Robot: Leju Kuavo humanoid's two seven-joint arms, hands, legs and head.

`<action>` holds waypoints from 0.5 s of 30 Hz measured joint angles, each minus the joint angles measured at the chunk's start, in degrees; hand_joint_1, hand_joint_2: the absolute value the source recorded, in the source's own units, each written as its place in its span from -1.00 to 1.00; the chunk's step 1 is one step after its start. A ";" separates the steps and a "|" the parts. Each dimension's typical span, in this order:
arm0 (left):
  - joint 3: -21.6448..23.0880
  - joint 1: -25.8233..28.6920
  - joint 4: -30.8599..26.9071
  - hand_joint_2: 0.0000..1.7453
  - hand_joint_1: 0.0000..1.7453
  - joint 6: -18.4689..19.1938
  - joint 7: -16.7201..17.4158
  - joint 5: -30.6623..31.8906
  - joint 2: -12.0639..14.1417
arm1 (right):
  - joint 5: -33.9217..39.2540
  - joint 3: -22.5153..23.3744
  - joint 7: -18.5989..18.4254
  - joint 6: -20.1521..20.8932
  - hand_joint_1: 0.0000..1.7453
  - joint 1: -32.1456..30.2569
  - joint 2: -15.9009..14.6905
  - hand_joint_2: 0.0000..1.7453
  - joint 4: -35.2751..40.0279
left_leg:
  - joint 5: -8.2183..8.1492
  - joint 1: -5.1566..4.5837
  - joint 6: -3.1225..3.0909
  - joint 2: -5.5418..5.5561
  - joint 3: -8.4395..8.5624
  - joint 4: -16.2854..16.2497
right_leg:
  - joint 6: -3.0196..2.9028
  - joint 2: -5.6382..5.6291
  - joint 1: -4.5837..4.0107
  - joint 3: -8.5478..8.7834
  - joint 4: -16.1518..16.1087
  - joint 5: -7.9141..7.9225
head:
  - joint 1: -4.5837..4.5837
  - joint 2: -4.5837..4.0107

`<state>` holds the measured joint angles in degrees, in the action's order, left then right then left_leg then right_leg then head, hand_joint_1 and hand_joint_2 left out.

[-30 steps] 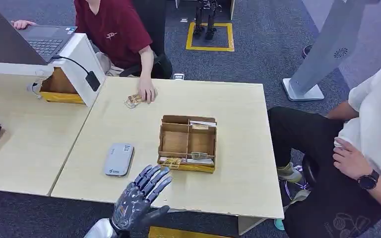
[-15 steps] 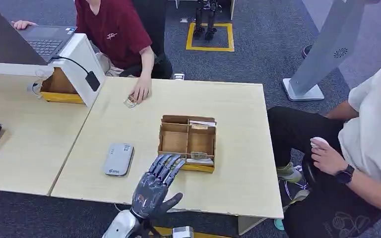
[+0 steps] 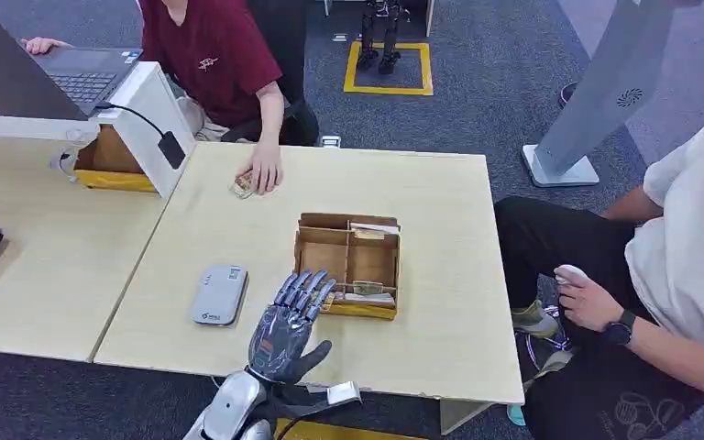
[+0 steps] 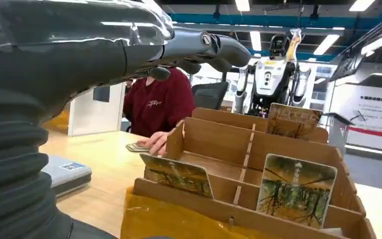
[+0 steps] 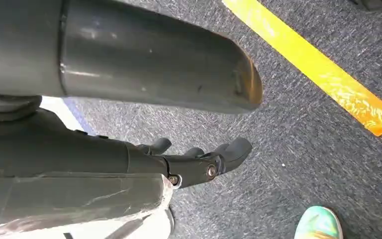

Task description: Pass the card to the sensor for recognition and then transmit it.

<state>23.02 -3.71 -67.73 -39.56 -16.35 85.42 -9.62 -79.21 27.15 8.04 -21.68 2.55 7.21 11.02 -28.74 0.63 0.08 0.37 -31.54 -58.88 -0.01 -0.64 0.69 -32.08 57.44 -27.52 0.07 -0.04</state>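
The left hand (image 3: 286,328) reaches up from the near table edge toward the cardboard box (image 3: 346,262), palm down, fingers (image 3: 304,291) spread and nearly straight, thumb out to the side. It holds nothing. Its fingertips lie over the near-left corner of the box, at the front compartment; whether they touch the card there cannot be told from the head view. In the left wrist view the fingers (image 4: 214,47) stretch out above the box (image 4: 238,144) with clear air beneath them.

The box is divided into compartments and sits on the pale wooden table (image 3: 440,238). Several picture cards stand in it. In the left wrist view one card (image 4: 178,174) leans on its long edge in the front slot, lying lengthways along the box front, its printed face toward the hand. A second card (image 4: 296,188) stands upright in the same front row, long axis vertical, face also toward the hand. A third card (image 4: 293,119) stands tilted at the back wall of the box.

The grey card sensor (image 3: 219,294) lies flat on the table just to the left of the box, beside the left hand, its long axis running away from the robot.

Beyond the box, a person in a red shirt (image 3: 211,55) rests a hand (image 3: 262,171) on loose cards (image 3: 242,186) at the far table edge. Right of the box, off the table, sits a person in a white shirt (image 3: 687,220).

The right hand (image 5: 199,159) hangs over grey carpet (image 5: 298,114), fingers open and nearly straight with nothing in them.
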 joint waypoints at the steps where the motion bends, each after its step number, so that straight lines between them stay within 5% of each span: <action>1: 0.00 -0.12 0.35 1.00 -1.00 0.00 0.09 -0.09 0.09 | -0.04 0.00 -0.02 0.02 -1.00 0.02 0.00 -1.00 -0.02 | 0.00 0.00 0.00 0.00 0.00 0.00 | 0.00 0.00 0.00 0.00 0.00 0.00 | 0.02 0.00; 15: -2.12 -1.67 3.52 1.00 -1.00 -0.02 0.65 -0.24 -0.26 | -0.20 -0.70 -0.33 0.18 -1.00 0.23 0.00 -1.00 0.00 | 0.00 0.00 0.00 0.02 -0.01 0.00 | 0.00 0.01 0.00 0.00 0.00 0.00 | 0.00 0.00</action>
<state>20.89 -5.38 -64.22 -39.58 -15.69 85.18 -9.88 -79.41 26.45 7.72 -21.51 2.78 7.21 11.02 -28.74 0.63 0.08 0.39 -31.55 -58.88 -0.01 -0.63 0.69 -32.08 57.44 -27.52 0.07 -0.04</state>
